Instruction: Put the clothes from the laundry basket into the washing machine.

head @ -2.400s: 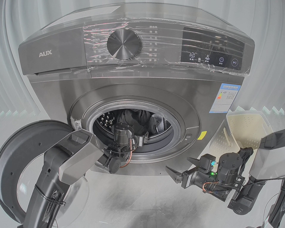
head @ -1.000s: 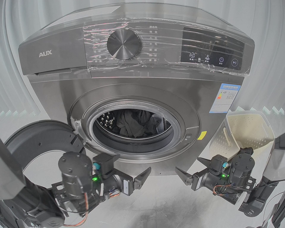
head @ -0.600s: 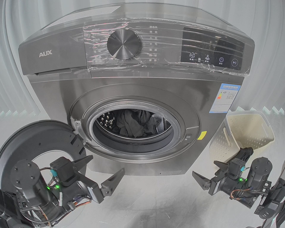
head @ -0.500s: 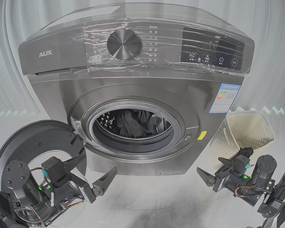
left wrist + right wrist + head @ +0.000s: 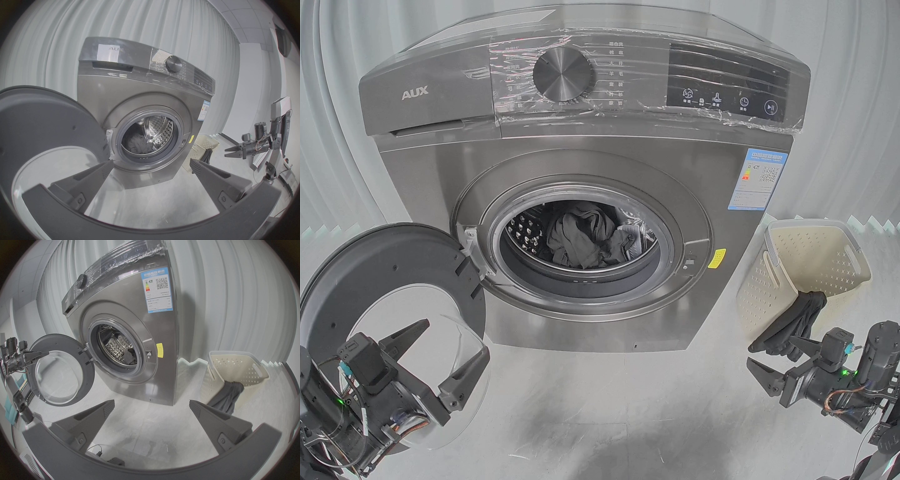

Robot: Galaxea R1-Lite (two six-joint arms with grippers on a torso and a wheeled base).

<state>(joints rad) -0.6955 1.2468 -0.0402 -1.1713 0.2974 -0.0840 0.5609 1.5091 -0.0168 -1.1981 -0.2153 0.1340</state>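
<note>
L gripper (image 5: 456,339) & R gripper (image 5: 772,352) were spread, empty; garment (image 5: 794,322) draped over basket (image 5: 850,234) rim could tip it if yanked

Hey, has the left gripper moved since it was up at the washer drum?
Yes. The left gripper has pulled back from the drum opening and up, in front of the open door, jaws apart.

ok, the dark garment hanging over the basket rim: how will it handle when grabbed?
Likely floppy: the dark garment drapes over the laundry basket rim and sags down its outer wall. It will probably trail long when lifted, maybe dragging on the rim. The basket looks like light perforated plastic, so a snag could tip it.
</note>
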